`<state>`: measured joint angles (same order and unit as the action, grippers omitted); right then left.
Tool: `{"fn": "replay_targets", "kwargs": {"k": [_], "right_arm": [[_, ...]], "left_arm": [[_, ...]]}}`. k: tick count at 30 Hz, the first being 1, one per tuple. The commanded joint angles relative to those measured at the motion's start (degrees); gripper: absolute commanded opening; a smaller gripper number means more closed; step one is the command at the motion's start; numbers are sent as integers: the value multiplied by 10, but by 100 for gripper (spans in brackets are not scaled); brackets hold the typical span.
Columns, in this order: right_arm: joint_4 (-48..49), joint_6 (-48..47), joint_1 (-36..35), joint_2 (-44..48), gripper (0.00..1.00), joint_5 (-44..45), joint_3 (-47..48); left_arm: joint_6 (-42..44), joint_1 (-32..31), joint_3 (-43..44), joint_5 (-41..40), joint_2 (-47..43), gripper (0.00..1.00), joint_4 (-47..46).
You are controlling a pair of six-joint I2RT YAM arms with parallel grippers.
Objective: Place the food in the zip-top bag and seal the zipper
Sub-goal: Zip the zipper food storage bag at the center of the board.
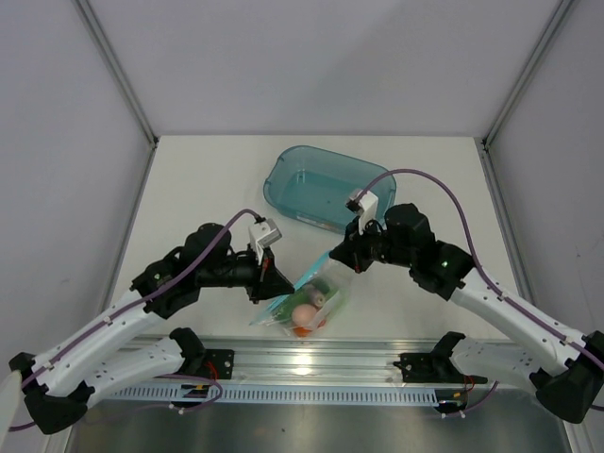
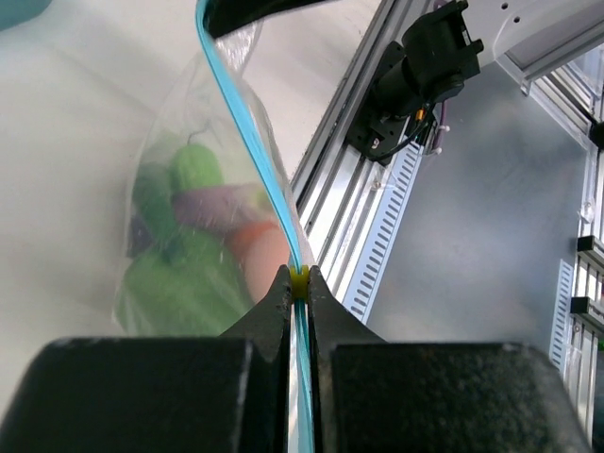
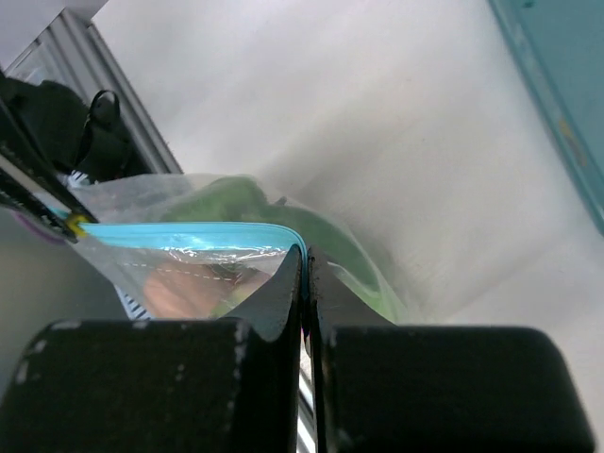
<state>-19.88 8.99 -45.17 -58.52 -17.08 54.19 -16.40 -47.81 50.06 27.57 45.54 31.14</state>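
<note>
The clear zip-top bag [image 1: 304, 304] hangs between my two grippers above the table's front edge, with the food [image 1: 305, 313] inside: green pieces, a purple one, an orange one and a beige egg [image 2: 269, 260]. My left gripper [image 1: 267, 276] is shut on the teal zipper [image 2: 247, 132] at the yellow slider [image 2: 299, 280]. My right gripper [image 1: 345, 257] is shut on the other end of the zipper [image 3: 189, 234]. In the right wrist view the slider [image 3: 75, 226] sits at the strip's far end, and green food [image 3: 231, 203] shows through the plastic.
The rigid teal tub [image 1: 326, 187] stands behind the bag at the back centre-right. The aluminium rail [image 1: 311, 363] with the arm bases runs along the near edge, just below the bag.
</note>
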Motion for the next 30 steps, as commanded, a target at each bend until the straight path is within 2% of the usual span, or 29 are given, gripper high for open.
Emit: {"fn": "replay_targets", "kwargs": {"k": [1,11,30], "right_arm": [[-10,-6,24,24,0,97,-5],[-22,8,36,63,0,108,-31],[-8,7,36,36,0,100,-20]], "left_arm": [[4,-2,31,23,-25,0,45],[0,-2,28,2,-70,1,96],[-54,-1,12,-68,-152,1,188]]}}
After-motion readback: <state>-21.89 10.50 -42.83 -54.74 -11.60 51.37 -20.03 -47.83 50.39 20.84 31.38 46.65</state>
